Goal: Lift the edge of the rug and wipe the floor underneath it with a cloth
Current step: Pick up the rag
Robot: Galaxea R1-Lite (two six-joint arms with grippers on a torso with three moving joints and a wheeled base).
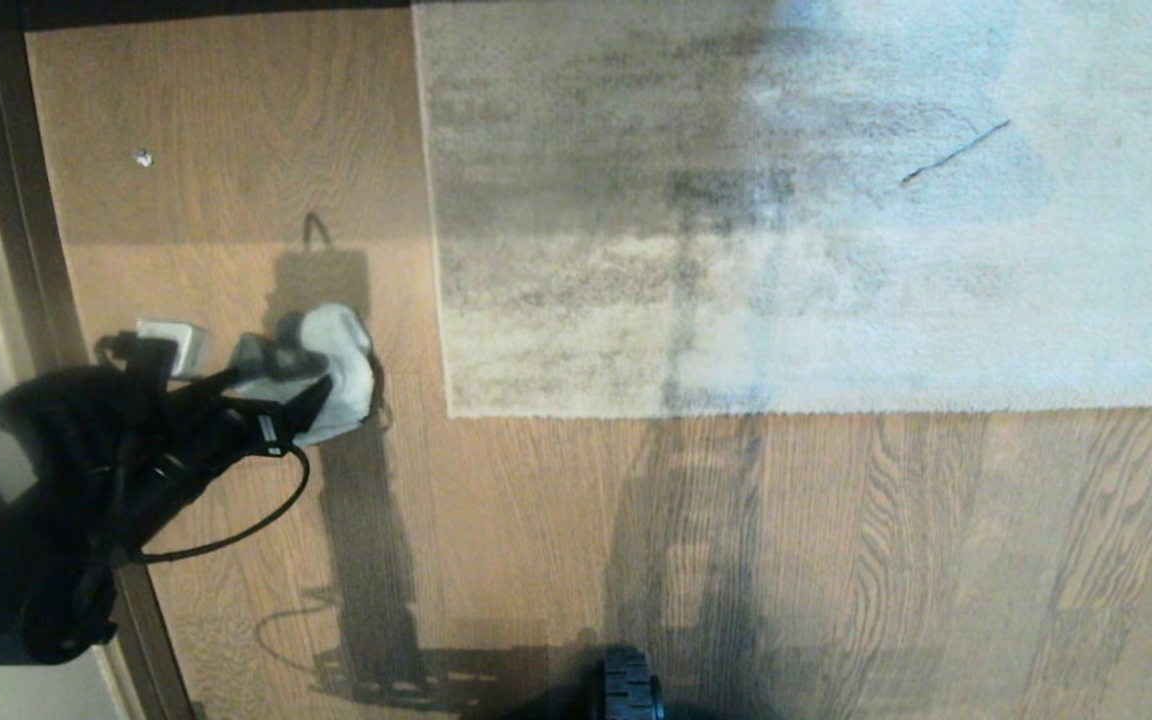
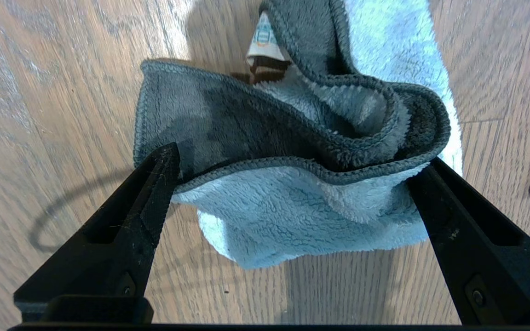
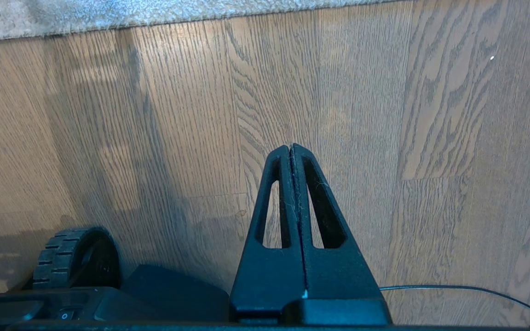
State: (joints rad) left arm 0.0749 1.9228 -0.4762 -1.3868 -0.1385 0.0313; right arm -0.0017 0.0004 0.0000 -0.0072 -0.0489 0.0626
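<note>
Head view, from its left side across: the left pincer (image 1: 281, 400) hangs over the cloth (image 1: 331, 365), which lies bunched on the floor (image 1: 536, 520) a little way left of the rug's near-left corner. The left wrist view settles the relation that matters. The pincer's two black fingers (image 2: 154, 184) stand wide apart, released, one at each end of the crumpled cloth (image 2: 292, 202), so the heap's longer spread runs from finger to finger and sits squarely in the gap. The fingertips look level with the upper folds, one against the dark grey fold and the other against the hem at the far end, but nothing is pinched yet. To my eye the next move is a short descent and a squeeze, and the hazard is catching only a loose top fold.

Further right, the rug edge (image 1: 736, 412) runs straight across the head view, lying flat on the planks, with its corner nearest the cloth.

Rightmost, the right pincer (image 3: 291, 151) is clenched, fingers pressed together on nothing, parked well above the floor near the robot's base, well short of the rug edge (image 3: 200, 18). The left arm is plainly the nearer one to the cloth.
</note>
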